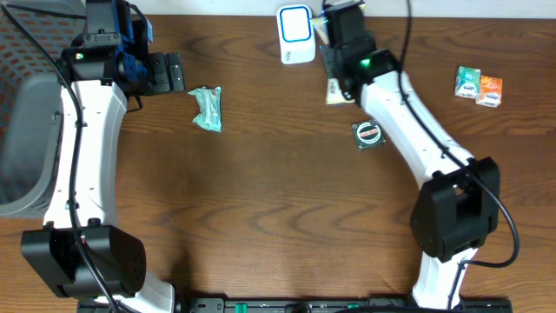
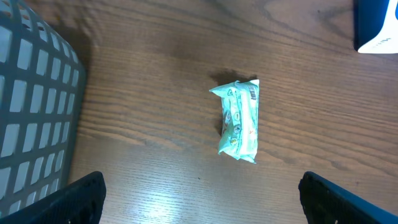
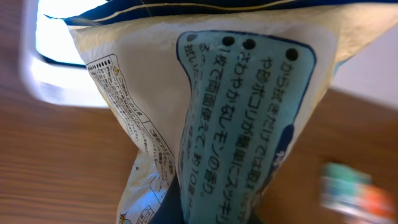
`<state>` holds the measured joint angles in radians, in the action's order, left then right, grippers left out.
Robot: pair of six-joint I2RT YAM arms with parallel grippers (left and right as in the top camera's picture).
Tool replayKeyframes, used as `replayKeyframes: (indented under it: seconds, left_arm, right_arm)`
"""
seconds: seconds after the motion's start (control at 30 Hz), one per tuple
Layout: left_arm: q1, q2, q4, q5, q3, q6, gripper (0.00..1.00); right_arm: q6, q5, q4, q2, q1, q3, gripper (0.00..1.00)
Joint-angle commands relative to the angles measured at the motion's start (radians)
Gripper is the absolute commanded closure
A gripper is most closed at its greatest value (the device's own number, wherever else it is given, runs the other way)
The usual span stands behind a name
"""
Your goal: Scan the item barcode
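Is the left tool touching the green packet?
Apart. Left wrist view shows the green packet lying ahead of the open left tool, gap between.

I see a brown wood table (image 1: 278, 217) — on it a green packet (image 1: 208, 109) left-centre, square black pack (image 1: 367, 133) mid-right, green pack (image 1: 467, 83) and orange pack (image 1: 490, 91) side by side far right, white-blue scanner (image 1: 296, 35) at the back, grey basket (image 1: 22, 130) at the left edge.

Table layout, taken from the scanner (image 1: 296, 35)
The scanner stands at the far edge of the table (image 1: 261, 200), about mid-width; the pouch (image 1: 334, 89) is just right of it; the square black pack lies right of it and nearer the arm bases; two small boxes (image 1: 479, 87) lie touching each other, well to its right; the packet (image 1: 208, 109) lies left of it and nearer; the basket (image 1: 26, 130) sits far to its left, at the table's edge.
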<state>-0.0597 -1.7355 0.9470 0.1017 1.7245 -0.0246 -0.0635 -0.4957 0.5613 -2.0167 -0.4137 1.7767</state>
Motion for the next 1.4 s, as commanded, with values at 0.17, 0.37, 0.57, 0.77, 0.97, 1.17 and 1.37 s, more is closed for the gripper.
replayKeyframes:
  seconds: [0.17, 0.37, 0.57, 0.77, 0.97, 1.17, 1.37]
  left_arm:
    - [0.002, 0.002, 0.006, -0.002, -0.004, 0.013, 0.02]
    - [0.002, 0.002, 0.006, -0.002, -0.004, 0.013, 0.02]
    - [0.002, 0.002, 0.006, -0.002, -0.004, 0.013, 0.02]
    - [0.002, 0.002, 0.006, -0.002, -0.004, 0.013, 0.02]
    - [0.002, 0.002, 0.006, -0.002, -0.004, 0.013, 0.02]
    - [0.002, 0.002, 0.006, -0.002, -0.004, 0.013, 0.02]
    - [0.002, 0.002, 0.006, -0.002, -0.004, 0.013, 0.02]
  right_arm:
    - [-0.146, -0.317, 0.133, -0.096, -0.077, 0.001, 0.99]
    - [-0.192, -0.364, 0.169, -0.199, -0.113, 0.002, 0.98]
    - [-0.191, -0.358, 0.203, -0.214, -0.212, 0.002, 0.75]
    - [-0.119, -0.285, 0.22, -0.214, -0.332, 0.002, 0.72]
    - [-0.026, -0.13, 0.243, -0.206, -0.35, 0.018, 0.65]
    - [0.081, 0.023, 0.361, -0.17, -0.261, 0.117, 0.53]
    - [0.085, 0.457, 0.4, -0.134, -0.1, 0.201, 0.27]
